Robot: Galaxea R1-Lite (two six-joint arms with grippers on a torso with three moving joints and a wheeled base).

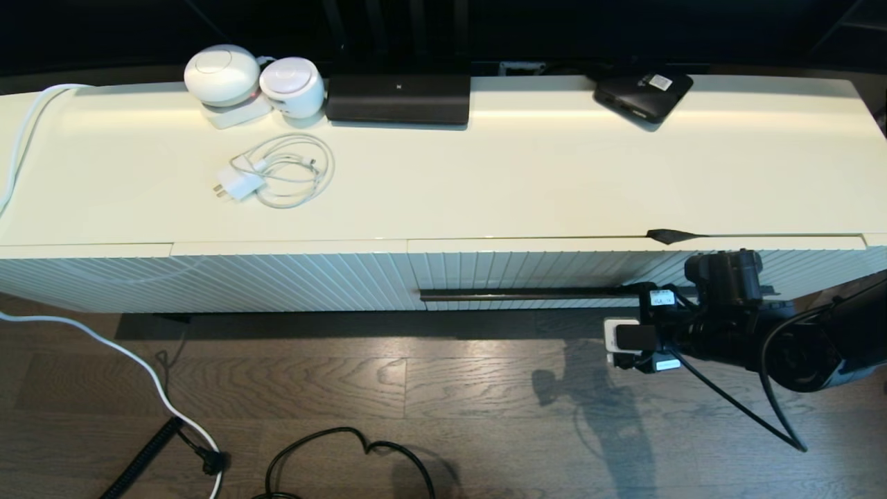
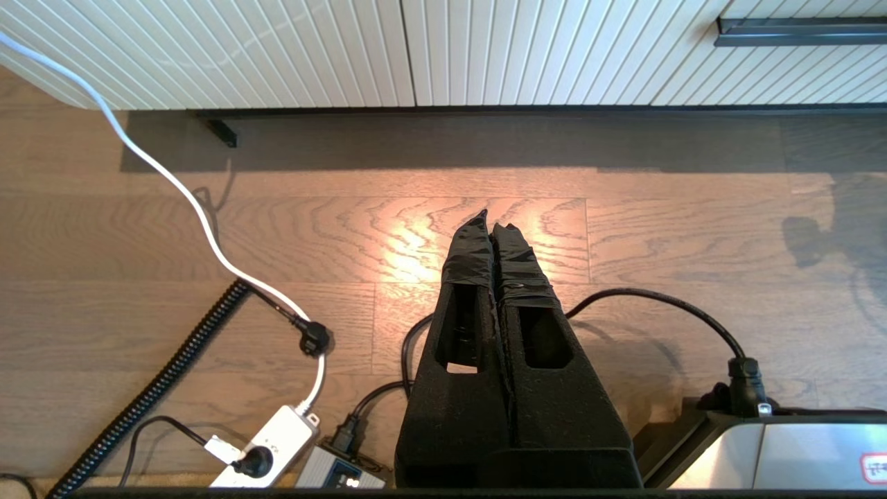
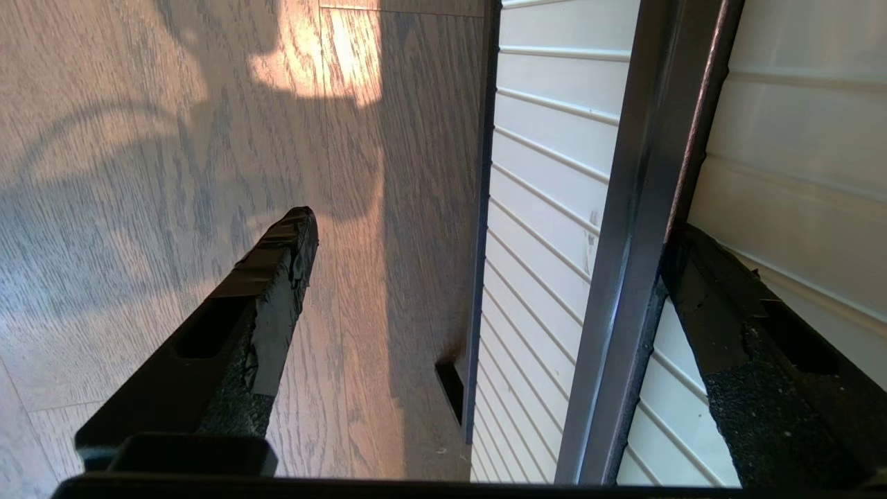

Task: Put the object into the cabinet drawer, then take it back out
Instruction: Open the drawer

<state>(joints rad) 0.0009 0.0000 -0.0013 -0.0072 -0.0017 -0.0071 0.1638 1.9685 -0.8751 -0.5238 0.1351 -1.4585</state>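
The cabinet drawer (image 1: 554,267) is pushed in, its ribbed front almost flush, with a thin dark gap under the cabinet top. A small black sliver (image 1: 669,236) pokes out of that gap; the rest of the umbrella is hidden. My right gripper (image 3: 493,225) is open astride the dark bar handle (image 3: 644,208), also seen as a long thin bar (image 1: 527,294). One finger (image 3: 721,305) is behind the bar against the drawer front, the other (image 3: 277,270) is out over the floor. My left gripper (image 2: 493,218) is shut and empty, parked above the wooden floor.
On the cabinet top lie a white charger with coiled cable (image 1: 277,173), two round white devices (image 1: 222,73), a black box (image 1: 398,97) and a flat black box with a white sticker (image 1: 643,93). Cables and a power strip (image 2: 267,450) lie on the floor.
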